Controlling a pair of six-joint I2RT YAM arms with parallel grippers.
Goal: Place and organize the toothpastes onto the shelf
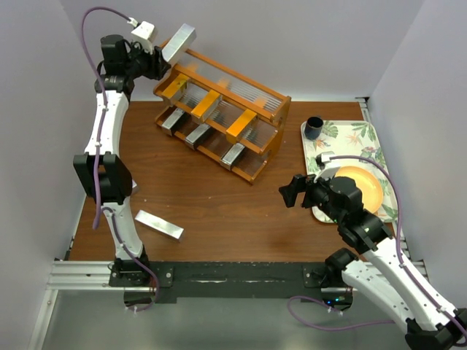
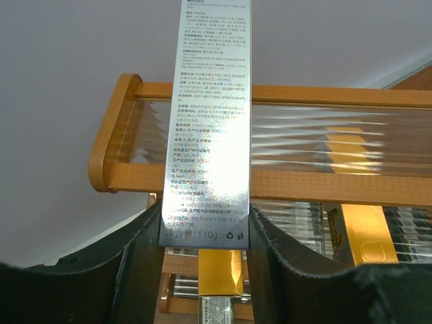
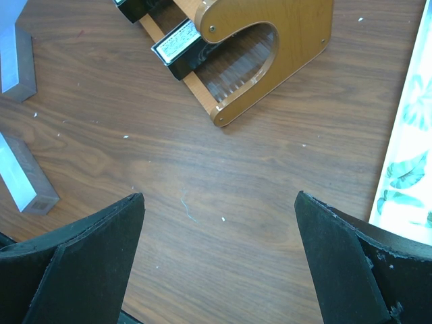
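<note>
Left gripper (image 1: 155, 67): stretched out to the far left corner of the table, closed tight on the end of a silver carton.
Held carton (image 2: 206, 135): silver with dark print, pinched at its lower end between both fingers (image 2: 135, 270). It sticks out past the gripper and crosses over the shelf's top rail at the far-left end. I can't tell whether it touches the rail.
Shelf (image 1: 271, 98): stepped wooden rack with clear ribbed panels. It stands at the far middle of the table and is set at an angle, with its left end farther away.
Orange cartons (image 1: 206, 102): three on the middle tier, spaced apart along it.
Silver cartons (image 1: 198, 133): three on the lowest tier, each just in front of an orange one.
Loose cartons (image 3: 27, 179): two silver ones lying flat on the table (image 1: 219, 211) at the near left, apart from each other and well off the shelf.
Right gripper (image 3: 219, 197): hangs over bare wood near the shelf's right end, jaws spread wide with nothing between them.
Tray (image 1: 368, 135): leaf-patterned, at the right edge of the table, beside the right arm.
Cup (image 1: 314, 127): dark, on the tray's far-left corner.
Plate (image 1: 363, 186): orange, on the tray's near part, partly hidden by the right arm.
</note>
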